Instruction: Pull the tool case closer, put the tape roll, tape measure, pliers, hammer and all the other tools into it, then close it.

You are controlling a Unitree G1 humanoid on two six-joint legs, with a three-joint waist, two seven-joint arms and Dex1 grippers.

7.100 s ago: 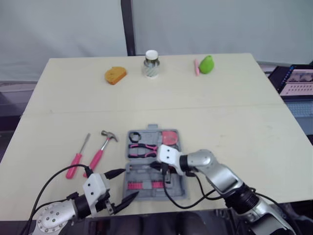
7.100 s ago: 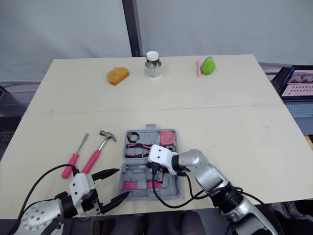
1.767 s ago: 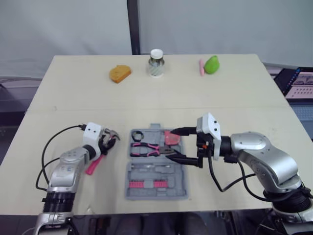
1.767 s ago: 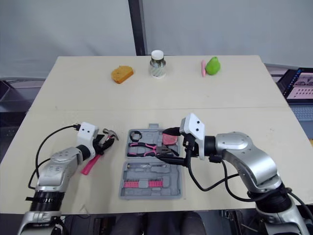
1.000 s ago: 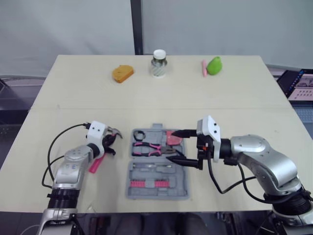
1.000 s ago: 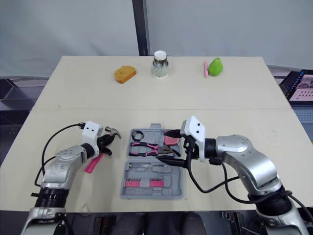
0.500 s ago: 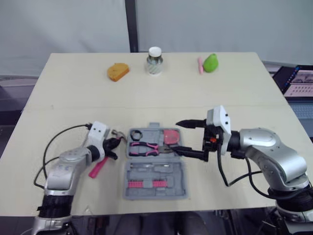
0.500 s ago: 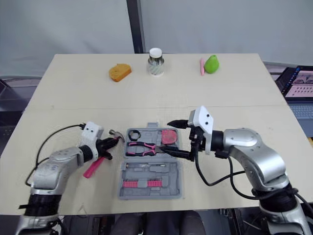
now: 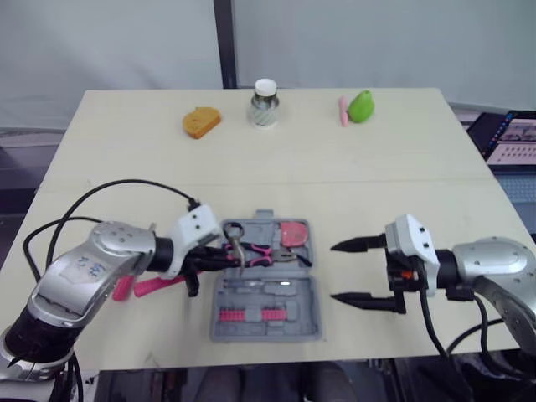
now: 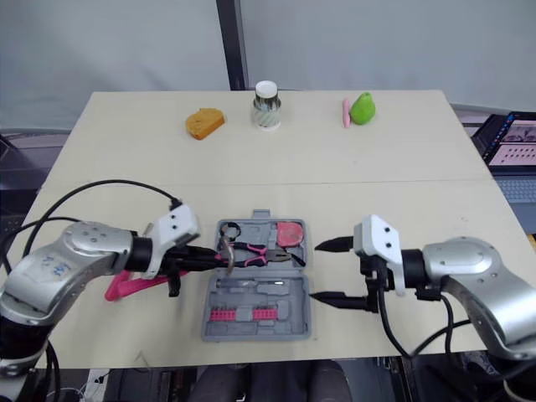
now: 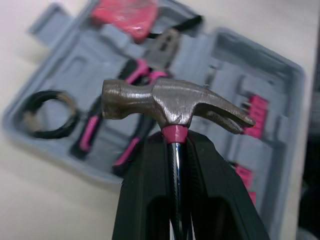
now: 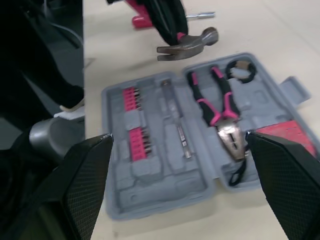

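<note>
L fingers (image 11: 175, 144) clenched on hammer (image 11: 170, 102) shaft, just under the head. Head sticks out past the tips, pink handle runs back behind them. Ahead of the tips: open case (image 9: 266, 295) on surface (image 9: 377, 167), w/ hammer head at its L side, near tape roll (image 9: 233, 230) and pliers (image 9: 260, 251) handles; can't tell if it touches anything. Roll, pliers and pink tape measure (image 9: 291, 232) sit in case's far half, pink bits (image 9: 243, 315) in near half. R fingers (image 9: 335, 271) released, spread wide, grasping nothing; tips point at case's R edge, just short of it. Screwdriver (image 12: 200, 15) lies on surface behind L fingers, beside hammer handle.
</note>
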